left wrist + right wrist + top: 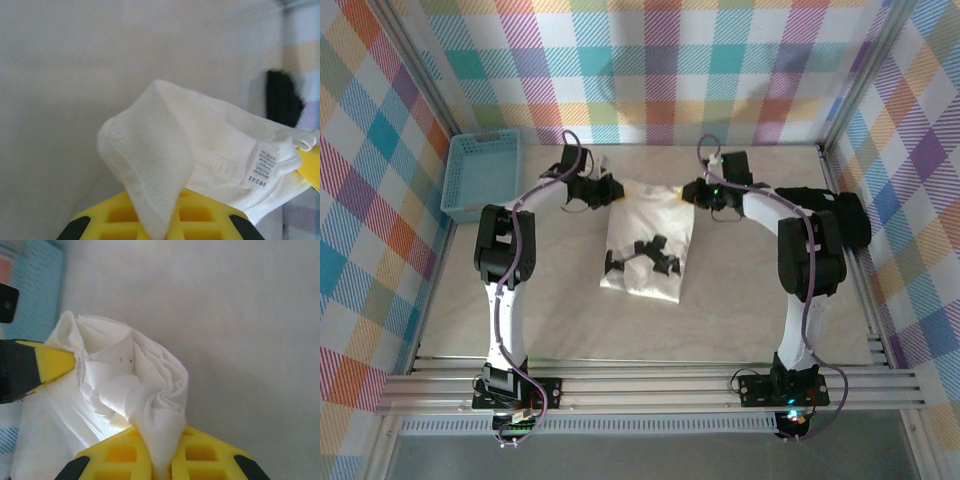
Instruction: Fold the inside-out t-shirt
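The inside-out t-shirt (645, 250) is a broad white rectangle in the middle of the table, its far edge lifted by both grippers. My left gripper (608, 190) is at its far left corner and my right gripper (692, 192) at its far right corner. In the left wrist view the yellow pads (125, 220) are shut on a bunched fold of the t-shirt (165, 145), whose care label (262, 167) faces outward. In the right wrist view the right gripper (162, 472) is shut on a twisted wad of the t-shirt (135, 385), with the other arm's yellow fingertip (47, 362) close by on the left.
A blue basket (480, 175) stands at the far left of the table. A black folded garment (840, 215) lies at the far right edge, beside the right arm. Checked walls close in the table on three sides.
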